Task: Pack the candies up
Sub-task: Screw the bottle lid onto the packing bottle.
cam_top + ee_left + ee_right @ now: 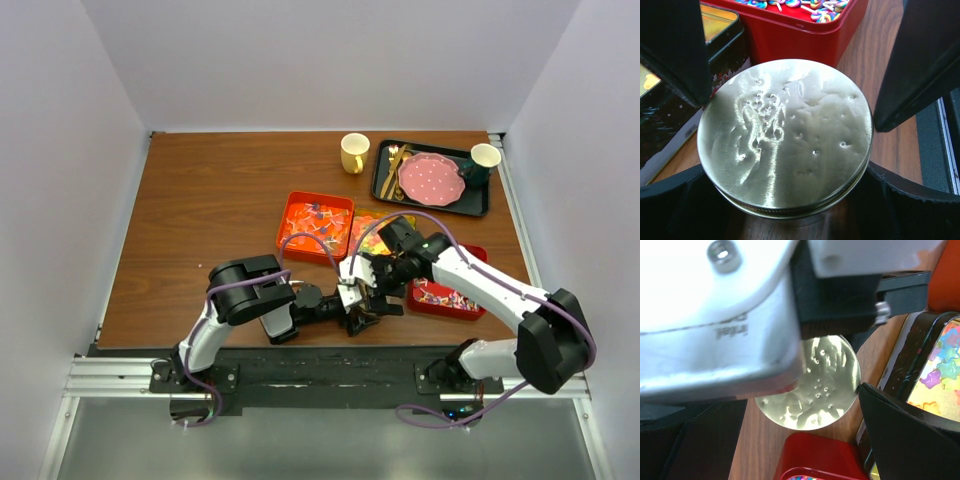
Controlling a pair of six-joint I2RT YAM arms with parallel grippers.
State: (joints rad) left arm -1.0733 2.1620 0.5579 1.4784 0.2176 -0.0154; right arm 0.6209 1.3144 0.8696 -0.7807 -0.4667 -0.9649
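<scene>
Left hand (790,117) is low over the near edge of the table (200,220). Its two fingers (675,55) are set against opposite sides of a jar below its gold lid (785,165), so we mark it as grasping the jar. The lid is round, shiny and dented; we cannot tell what is in the jar. Right hand (378,272) hangs just above the left one, fingers spread, released, with the lid between them. Its camera mostly sees the left wrist's white housing (715,315), with the lid showing below.

The candies are all in containers, none in either hand.
- **Orange-red candies** (318,222), with blue bits, fill the orange tray (282,225) at 11 o'clock from the hands.
- **Gummies** (362,228) lie in a dark tin (727,45) at 12 o'clock, just beside the orange tray and partly hidden by the right arm.
- **Wrapped candies** (440,296), white-pink-purple, lie in the red tray (805,40) at 3 o'clock, just beside the lid.

On the far side, a yellow mug (354,153) is at 12 o'clock. A black tray (478,202) at 1 o'clock carries a pink dotted plate (430,178), gold cutlery (393,168) and a dark cup (483,160).
</scene>
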